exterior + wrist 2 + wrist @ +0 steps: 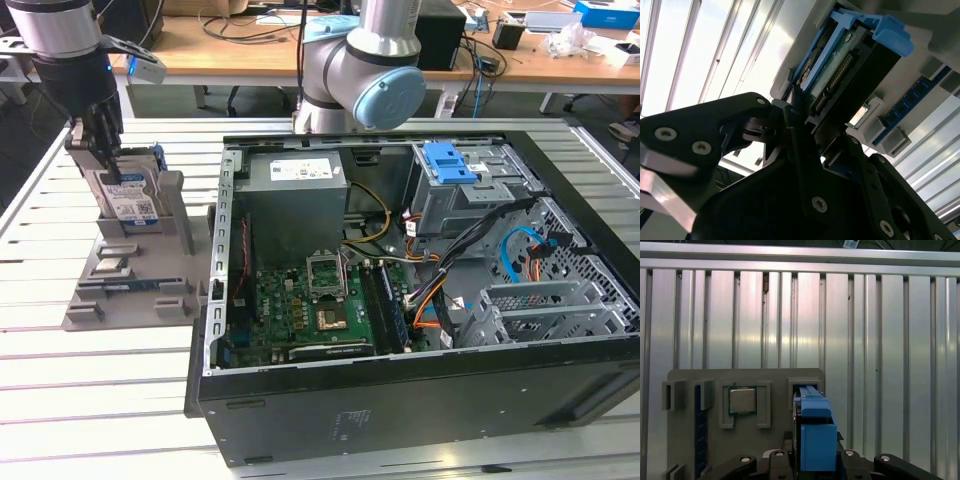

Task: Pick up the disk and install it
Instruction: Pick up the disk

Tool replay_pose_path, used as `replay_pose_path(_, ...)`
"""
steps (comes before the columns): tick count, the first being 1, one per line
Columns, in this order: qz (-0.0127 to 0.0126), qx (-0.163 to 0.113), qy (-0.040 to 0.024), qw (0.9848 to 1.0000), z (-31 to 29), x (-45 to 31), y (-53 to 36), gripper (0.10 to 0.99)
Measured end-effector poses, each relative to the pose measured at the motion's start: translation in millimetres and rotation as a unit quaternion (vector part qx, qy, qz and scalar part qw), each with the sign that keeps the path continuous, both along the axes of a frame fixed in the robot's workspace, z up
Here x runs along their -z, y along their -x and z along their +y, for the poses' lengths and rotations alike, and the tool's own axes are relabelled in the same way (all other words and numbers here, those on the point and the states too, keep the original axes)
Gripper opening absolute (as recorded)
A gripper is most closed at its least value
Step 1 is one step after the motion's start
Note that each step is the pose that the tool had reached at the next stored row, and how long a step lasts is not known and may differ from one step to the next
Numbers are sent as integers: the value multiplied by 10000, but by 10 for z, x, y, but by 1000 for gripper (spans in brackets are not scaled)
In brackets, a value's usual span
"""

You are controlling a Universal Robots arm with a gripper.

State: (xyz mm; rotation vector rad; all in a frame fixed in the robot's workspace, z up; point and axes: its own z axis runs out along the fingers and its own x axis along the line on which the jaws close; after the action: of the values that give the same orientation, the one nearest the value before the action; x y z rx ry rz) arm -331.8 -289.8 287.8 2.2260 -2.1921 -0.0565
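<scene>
**A:** Fingers (846, 456) first: how do they stand?

**B:** Drawn in on the disk (135, 200). In the first wrist view its blue rail fills the space between them, with one finger against each side. In the second wrist view the black fingers flank its circuit-board face and connector edge.

**A:** So the gripper (103, 160) has hold of it?

**B:** Yes, clamped on its upper edge. The disk stands upright, and below the fingers its lower part sits in a slot of the grey holder (110, 300). Its label faces out in the exterior view.

**A:** What lies near the fingers?

**B:** Just beside them, on the same holder, a square processor chip (742, 400) sits in its own pocket. Past that a blue memory stick (701, 435) lies in a groove. The holder rests on the ribbed metal table (60, 380).

**A:** And the computer case (400, 400)?

**B:** Well apart from the fingers, toward the exterior view's right, lying open. The power-supply box (295, 180) is on the side of the case nearer them. The grey drive cage with the blue latch (448, 162) is on the side away from them.
</scene>
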Motion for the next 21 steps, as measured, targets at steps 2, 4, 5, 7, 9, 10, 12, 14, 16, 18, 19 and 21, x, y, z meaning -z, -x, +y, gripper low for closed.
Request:
replay_pose_path(2, 0, 0, 0, 10000, 0, 1, 0, 365)
replay_pose_path(4, 0, 0, 0, 10000, 0, 1, 0, 365)
replay_pose_path(5, 0, 0, 0, 10000, 0, 1, 0, 365)
replay_pose_path(7, 0, 0, 0, 10000, 0, 1, 0, 365)
replay_pose_path(9, 0, 0, 0, 10000, 0, 2, 0, 365)
replay_pose_path(10, 0, 0, 0, 10000, 0, 2, 0, 365)
replay_pose_path(12, -1, 0, -1, 10000, 0, -7, -1, 365)
replay_pose_path(14, 0, 0, 0, 10000, 0, -30, 0, 365)
replay_pose_path(16, 0, -1, 0, 10000, 1, -85, -1, 365)
replay_pose_path(18, 0, 0, 0, 10000, 2, -132, 0, 365)
replay_pose_path(19, 0, 0, 0, 10000, 2, -156, 0, 365)
replay_pose_path(21, 0, 0, 0, 10000, 3, -197, -1, 365)
